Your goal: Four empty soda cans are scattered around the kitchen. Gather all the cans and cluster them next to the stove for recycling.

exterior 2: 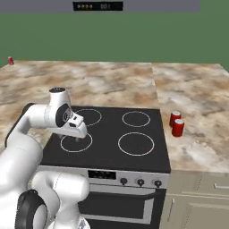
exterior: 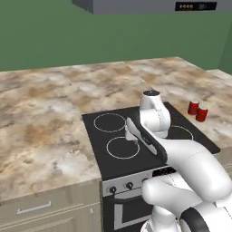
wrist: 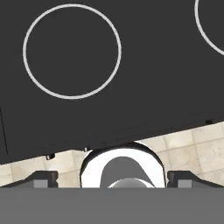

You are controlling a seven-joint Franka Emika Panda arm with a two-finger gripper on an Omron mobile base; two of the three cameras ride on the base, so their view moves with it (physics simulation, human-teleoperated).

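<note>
The stove [exterior: 99, 144] is a black glass cooktop with white ring burners, set into the counter. Two red soda cans [exterior: 193, 107] [exterior: 201, 114] stand close together on the counter just right of it; from the right base they appear as one can [exterior 2: 175, 118] behind the other [exterior 2: 178, 128]. A third soda can [exterior 2: 10, 61] stands far off at the counter's back left corner. My gripper [exterior 2: 79, 137] hangs well above the stove's front edge, pointing down. In the hand view my gripper [wrist: 113, 179] is open, its fingertips [wrist: 41, 178] wide apart with nothing between them, above the stove [wrist: 153, 87].
Marbled counter [exterior: 45, 113] runs left and behind the stove, and continues right of it [exterior 2: 197, 98]. A grey range hood [exterior: 149, 5] hangs overhead. Knobs and the oven door [exterior 2: 129, 201] face front, with cabinet drawers [exterior: 36, 208] beside them. Tiled floor [wrist: 197, 148] lies below the stove's edge.
</note>
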